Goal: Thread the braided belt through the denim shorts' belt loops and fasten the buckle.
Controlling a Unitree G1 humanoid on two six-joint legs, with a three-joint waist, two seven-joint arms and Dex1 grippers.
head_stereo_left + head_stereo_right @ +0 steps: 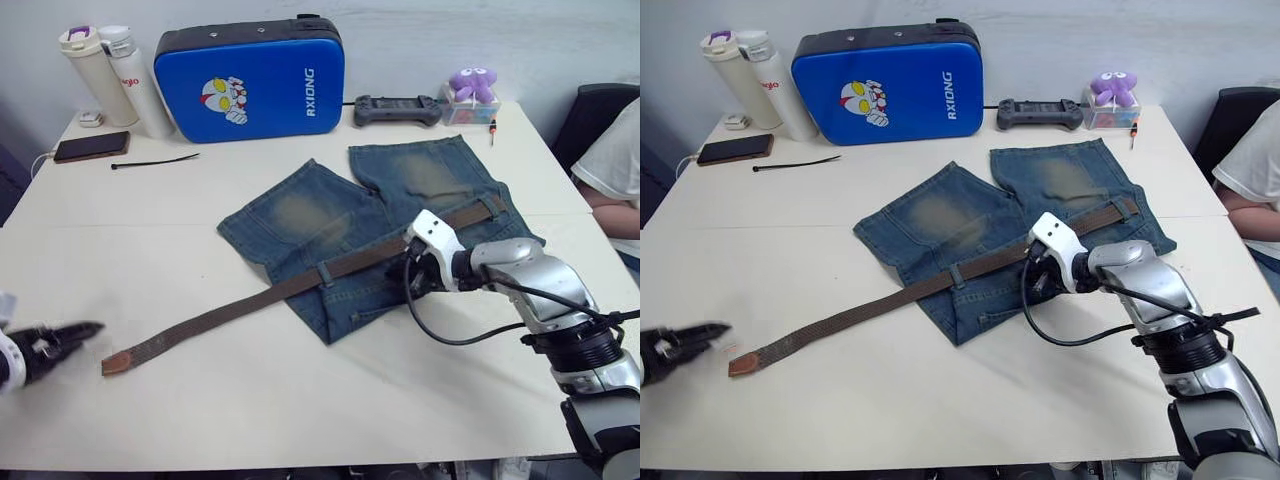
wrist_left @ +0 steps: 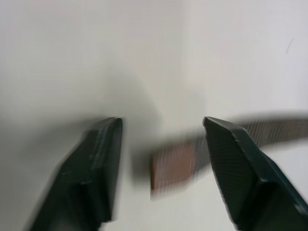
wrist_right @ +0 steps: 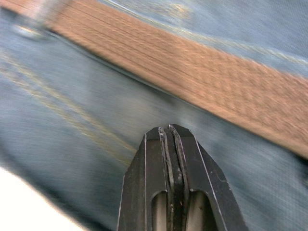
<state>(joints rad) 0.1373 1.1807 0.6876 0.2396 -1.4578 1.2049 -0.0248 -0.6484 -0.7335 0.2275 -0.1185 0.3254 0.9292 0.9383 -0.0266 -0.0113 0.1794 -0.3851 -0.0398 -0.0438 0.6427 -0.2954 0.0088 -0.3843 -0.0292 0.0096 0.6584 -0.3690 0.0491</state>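
Blue case (image 1: 250, 80), bottles (image 1: 115, 75), phone (image 1: 91, 147) on table (image 1: 300, 420).

Right gripper (image 3: 172, 132) pressed closed, hovering over the denim shorts (image 3: 72, 120), braided belt (image 3: 202, 72) at twelve o'clock.

The left gripper (image 1: 85, 329) sits low at the near left, just its black fingertips and a little of the wrist reaching in from the edge and pointing right. In the left wrist view its two fingers (image 2: 98, 163) stand well apart with a wide gap between them. The right arm reaches in from the near right, forearm angled toward the far left, its white wrist bent downward. The right gripper (image 3: 169, 132) points down, its two fingers pressed flat together with nothing between them.
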